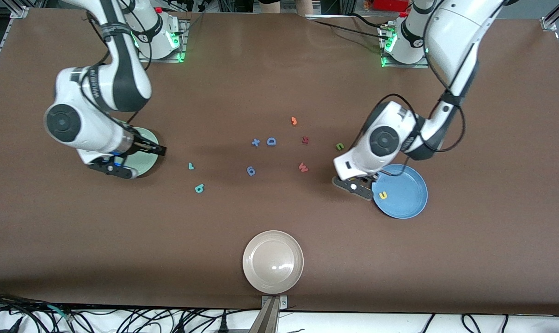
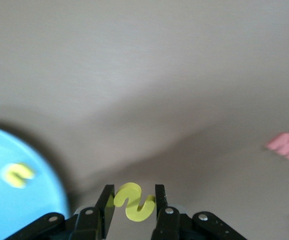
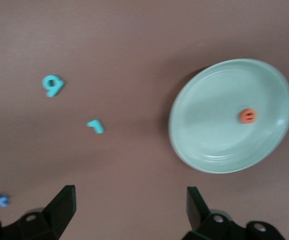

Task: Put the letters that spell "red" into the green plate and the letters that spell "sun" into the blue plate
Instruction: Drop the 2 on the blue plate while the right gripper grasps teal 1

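My left gripper (image 2: 133, 196) is shut on the yellow "s" (image 2: 135, 204) and hangs over the table (image 1: 279, 69) beside the blue plate (image 1: 406, 203); in the front view the hand (image 1: 353, 184) hides the letter. The yellow "u" (image 1: 382, 195) lies in that plate. The dark green "n" (image 1: 340, 146) lies on the table close by. My right gripper (image 3: 131, 205) is open and empty, over the rim of the green plate (image 1: 146, 163), which holds the orange "e" (image 3: 247, 116). The teal "r" (image 1: 191, 165) and teal "d" (image 1: 199, 188) lie on the table between the plates.
A blue "g" (image 1: 251, 171), blue "D" (image 1: 271, 141), blue plus sign (image 1: 255, 142), red "w" (image 1: 303, 167), a dark red piece (image 1: 305, 139) and a small orange piece (image 1: 294, 121) lie mid-table. A beige plate (image 1: 273, 273) sits near the front edge.
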Controlling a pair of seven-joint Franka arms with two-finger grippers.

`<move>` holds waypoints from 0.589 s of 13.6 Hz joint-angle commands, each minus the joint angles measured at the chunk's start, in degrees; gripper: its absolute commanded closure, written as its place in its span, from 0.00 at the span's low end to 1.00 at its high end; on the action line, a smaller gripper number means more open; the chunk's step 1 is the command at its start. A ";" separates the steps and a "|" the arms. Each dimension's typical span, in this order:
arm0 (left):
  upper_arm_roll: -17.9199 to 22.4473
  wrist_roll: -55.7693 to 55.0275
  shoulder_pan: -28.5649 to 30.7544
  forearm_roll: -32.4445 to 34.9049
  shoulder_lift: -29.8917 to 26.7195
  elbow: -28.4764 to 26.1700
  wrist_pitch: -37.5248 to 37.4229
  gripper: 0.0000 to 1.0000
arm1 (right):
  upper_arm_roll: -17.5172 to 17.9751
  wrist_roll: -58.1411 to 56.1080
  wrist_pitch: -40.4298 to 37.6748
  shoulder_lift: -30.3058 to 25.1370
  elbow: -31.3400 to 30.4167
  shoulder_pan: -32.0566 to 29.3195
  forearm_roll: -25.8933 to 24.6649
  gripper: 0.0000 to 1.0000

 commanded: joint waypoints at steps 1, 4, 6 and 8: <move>-0.54 12.46 6.09 1.92 0.00 0.36 -0.98 0.94 | -0.64 0.65 3.48 3.81 -0.49 1.45 3.43 0.03; -0.37 20.67 10.15 2.01 1.58 1.33 -0.46 0.88 | -0.56 1.87 16.45 5.66 -7.94 5.48 3.61 0.04; -0.28 22.52 11.55 2.01 2.28 1.33 -0.11 0.84 | 1.27 2.84 24.29 8.29 -11.03 6.29 4.05 0.03; -0.19 24.27 12.78 2.01 3.07 1.07 -0.28 0.61 | 3.82 5.21 28.35 10.93 -11.13 6.29 5.54 0.03</move>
